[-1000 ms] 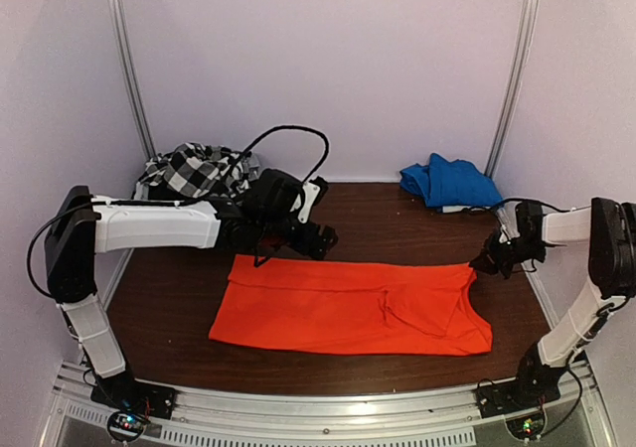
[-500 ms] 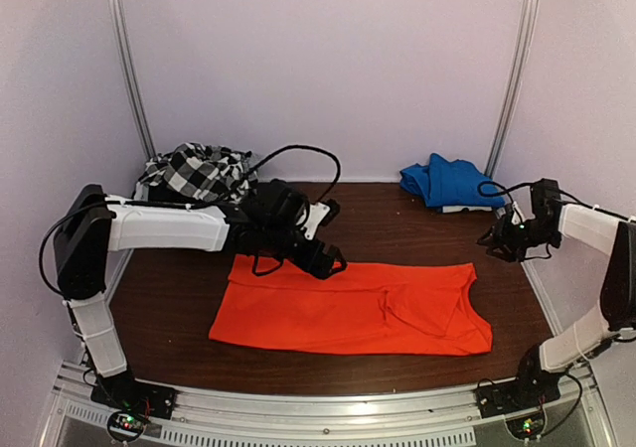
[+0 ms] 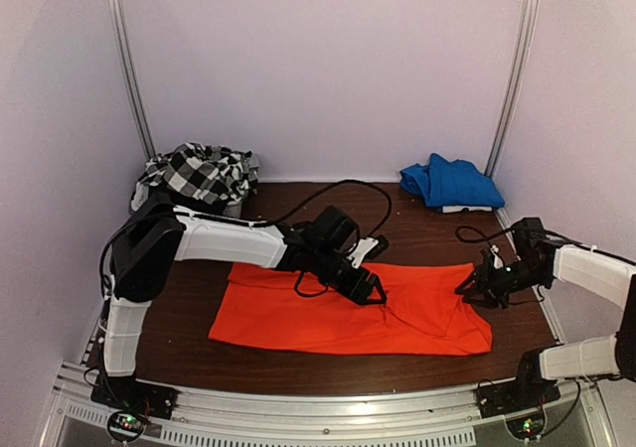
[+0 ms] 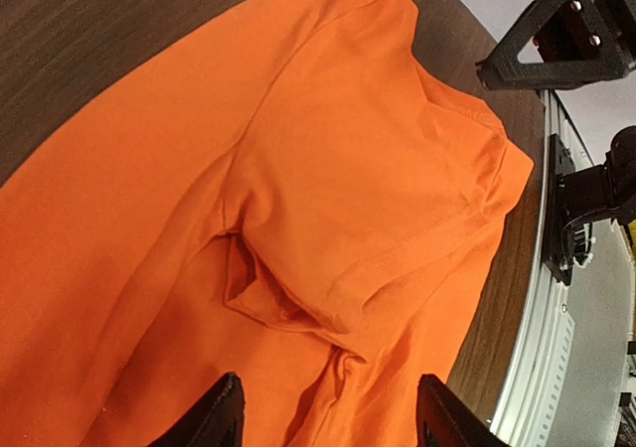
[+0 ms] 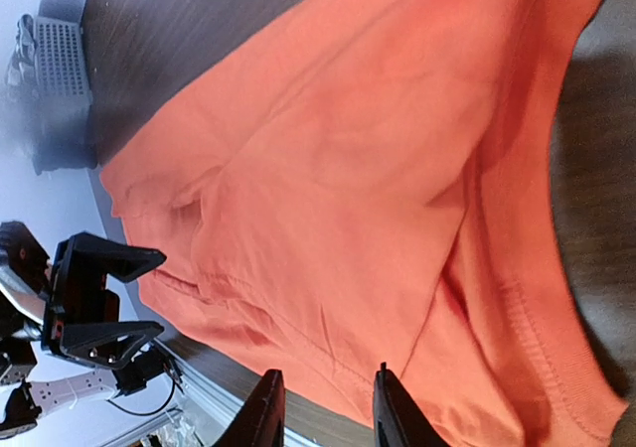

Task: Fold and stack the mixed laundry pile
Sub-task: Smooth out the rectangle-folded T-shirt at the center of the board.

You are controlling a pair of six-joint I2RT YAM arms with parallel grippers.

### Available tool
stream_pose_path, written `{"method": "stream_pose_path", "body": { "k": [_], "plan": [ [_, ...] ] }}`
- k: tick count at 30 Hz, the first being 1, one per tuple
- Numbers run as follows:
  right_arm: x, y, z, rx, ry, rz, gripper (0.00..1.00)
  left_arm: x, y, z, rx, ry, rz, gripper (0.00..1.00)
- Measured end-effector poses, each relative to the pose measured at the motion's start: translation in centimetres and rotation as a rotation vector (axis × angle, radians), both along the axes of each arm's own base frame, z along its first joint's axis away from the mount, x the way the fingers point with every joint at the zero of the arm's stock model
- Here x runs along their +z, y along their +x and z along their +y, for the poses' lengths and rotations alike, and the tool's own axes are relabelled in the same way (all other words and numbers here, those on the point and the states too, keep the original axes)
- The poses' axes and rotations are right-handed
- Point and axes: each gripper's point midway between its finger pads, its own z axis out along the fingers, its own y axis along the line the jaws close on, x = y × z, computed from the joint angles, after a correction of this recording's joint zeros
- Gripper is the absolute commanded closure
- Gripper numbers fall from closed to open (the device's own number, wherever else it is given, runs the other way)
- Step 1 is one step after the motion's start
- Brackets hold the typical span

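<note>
The left jaws stand well apart, released. In the left wrist view their two dark fingertips [image 4: 227,412] frame a wide gap with nothing between them. They hang over the middle of the orange-red garment [image 3: 338,313], just above a sleeve folded back onto the body of the shirt. Whether the tips touch the cloth cannot be told.

The right jaws are parted only narrowly, and its fingertips [image 5: 266,407] show a slim gap with flat orange cloth behind it. They are at the garment's right-hand edge and no fold is pinched between them. Contact with the cloth cannot be told here either.

The orange-red garment lies spread flat and wide across the near half of the dark wooden table [image 3: 169,298], between the two arms. The black-and-white checked garment [image 3: 199,172] is heaped at the far left corner. A folded blue cloth [image 3: 449,182] sits at the far right corner, well apart from both arms.

No brand, label or writing can be read on any cloth or on the arms
</note>
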Motion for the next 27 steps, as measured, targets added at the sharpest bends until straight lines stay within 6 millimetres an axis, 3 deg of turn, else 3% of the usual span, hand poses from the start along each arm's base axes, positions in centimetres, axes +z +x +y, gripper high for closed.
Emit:
{"method": "stream_pose_path", "body": {
  "k": [9,15,27],
  "plan": [
    [-2.2,-5.1,3.1,0.046,0.08,0.117,0.71,-0.7,0.0,-1.2,0.018,-0.016,0.082,0.52],
    [-2.9,-5.7,3.5,0.038,0.09,0.144,0.71,-1.9,-0.3,-1.5,0.027,-0.015,0.133,0.55],
    [-4.9,-6.8,4.5,0.043,0.07,0.197,0.71,-2.5,-0.3,-2.1,0.023,-0.026,0.162,0.57]
  ]
}}
